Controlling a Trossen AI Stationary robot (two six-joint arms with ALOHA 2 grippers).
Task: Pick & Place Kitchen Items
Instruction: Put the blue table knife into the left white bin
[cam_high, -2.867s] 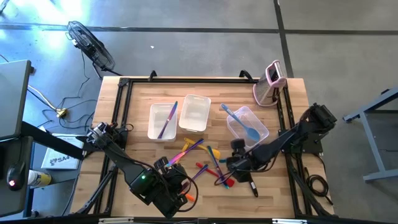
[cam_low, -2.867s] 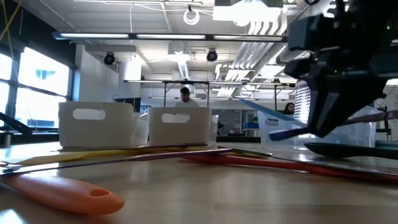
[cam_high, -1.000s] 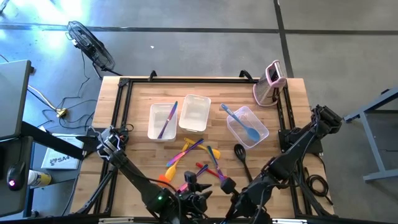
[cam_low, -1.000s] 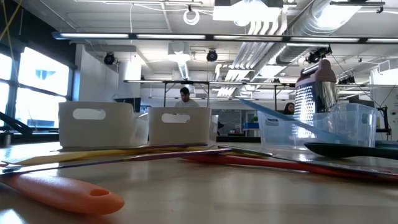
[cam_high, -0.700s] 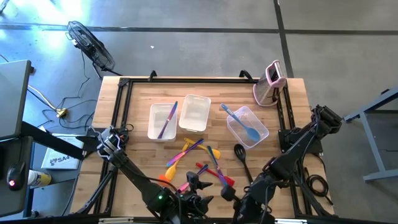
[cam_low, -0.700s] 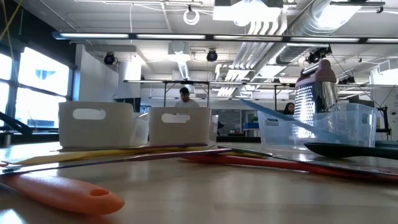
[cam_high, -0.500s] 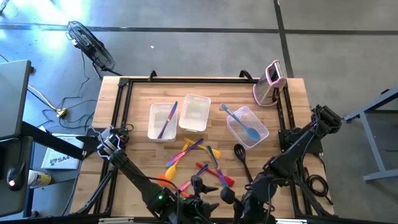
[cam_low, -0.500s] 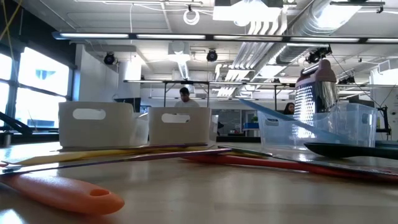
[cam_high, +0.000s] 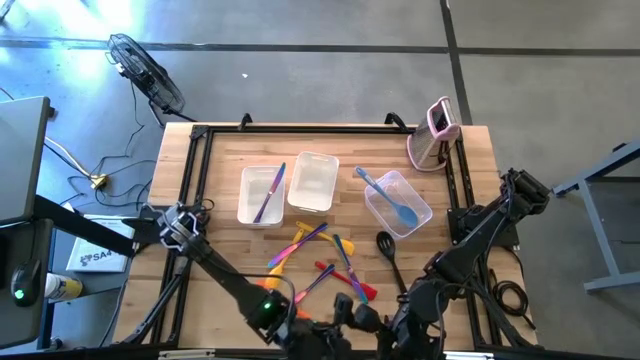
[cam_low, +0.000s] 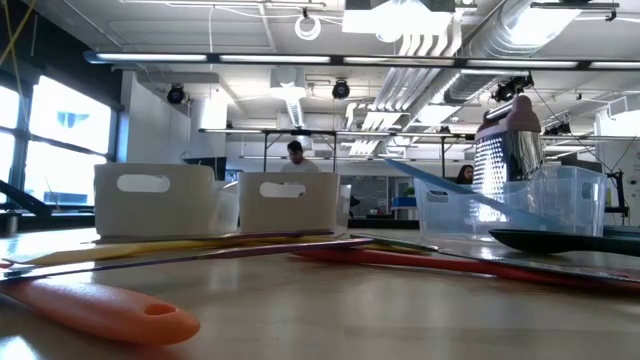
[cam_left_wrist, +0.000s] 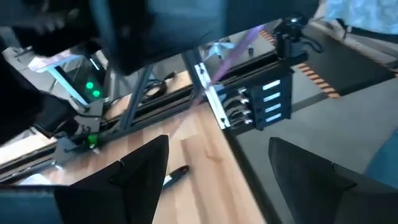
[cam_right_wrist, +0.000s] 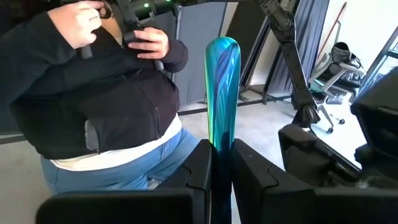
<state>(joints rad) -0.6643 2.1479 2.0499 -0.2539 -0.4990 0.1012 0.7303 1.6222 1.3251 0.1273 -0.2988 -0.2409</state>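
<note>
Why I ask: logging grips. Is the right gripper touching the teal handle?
Touching. The right wrist view shows the right gripper with both fingers pressed against the teal handle, which stands up between them with no gap.

No text, label, brand, number or sign can be read with any certainty in these pictures. In the high view a white sheet (cam_high: 92, 258) lies on the floor at about nine o'clock from the table (cam_high: 230, 150), and it carries dark lettering, but the letters are too small to make out. The tubs (cam_low: 155, 200) in the low view have oval handle holes and nothing written on them.
</note>
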